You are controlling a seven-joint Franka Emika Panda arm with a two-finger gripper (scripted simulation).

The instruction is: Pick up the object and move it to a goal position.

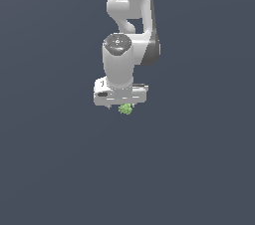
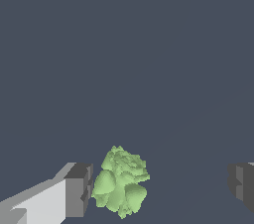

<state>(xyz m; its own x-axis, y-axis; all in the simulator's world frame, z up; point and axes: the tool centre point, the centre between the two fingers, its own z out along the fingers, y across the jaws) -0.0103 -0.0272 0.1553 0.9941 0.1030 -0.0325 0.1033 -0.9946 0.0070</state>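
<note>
The object [image 2: 120,182] is a light-green, bumpy lump [image 1: 125,109], tiny under the white pincer [image 1: 121,105]. The wrist view shows the pincer [image 2: 158,188] spread apart, the lump beside one grey fingertip [image 2: 79,191], well apart from the other.

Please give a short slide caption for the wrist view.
Open gripper straddling the light-green lump, which sits beside one finger.
</note>
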